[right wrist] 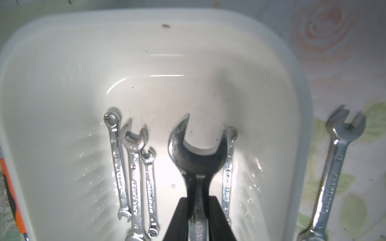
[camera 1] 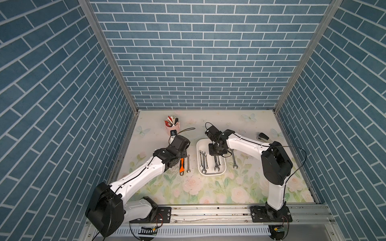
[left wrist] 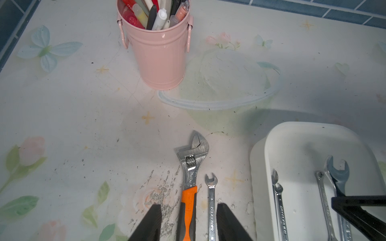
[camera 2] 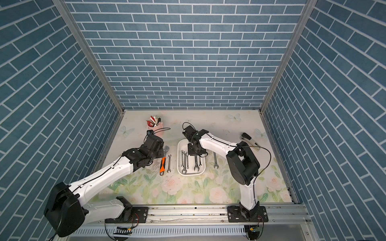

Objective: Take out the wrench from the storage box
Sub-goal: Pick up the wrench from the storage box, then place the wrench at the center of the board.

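Right gripper (right wrist: 198, 185) pinched narrow on large wrench (right wrist: 197, 146) shank, inside storage box (right wrist: 146, 41) (lifted off floor? unclear, glare). Risk: hold just behind the head lets tail swing, snagging neighbour spanner (right wrist: 228, 167). Left gripper (left wrist: 189, 206) half-open, empty, over orange-handled wrench (left wrist: 193, 158).

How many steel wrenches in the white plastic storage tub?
5: three slim wrenches side by side, a large open-ended wrench clamped in the right gripper, and one slim wrench beside it. The gripper may hide others.
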Robot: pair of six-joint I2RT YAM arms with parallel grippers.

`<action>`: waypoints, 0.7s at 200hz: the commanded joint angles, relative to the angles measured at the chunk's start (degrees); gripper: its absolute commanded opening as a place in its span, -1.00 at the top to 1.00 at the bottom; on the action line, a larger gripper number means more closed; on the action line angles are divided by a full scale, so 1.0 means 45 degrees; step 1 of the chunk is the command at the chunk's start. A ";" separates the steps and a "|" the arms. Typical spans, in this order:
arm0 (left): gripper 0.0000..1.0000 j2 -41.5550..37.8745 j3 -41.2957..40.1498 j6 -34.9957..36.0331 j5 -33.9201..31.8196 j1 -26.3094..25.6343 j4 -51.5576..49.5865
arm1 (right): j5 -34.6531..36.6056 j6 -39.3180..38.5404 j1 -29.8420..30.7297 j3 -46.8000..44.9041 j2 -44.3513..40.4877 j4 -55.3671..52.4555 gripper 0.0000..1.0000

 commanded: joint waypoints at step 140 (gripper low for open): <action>0.03 0.0266 0.0436 -0.0191 0.0095 0.0102 -0.0370 | 0.0343 -0.2184 -0.2736 -0.1005 -0.3616 -0.1293 0.80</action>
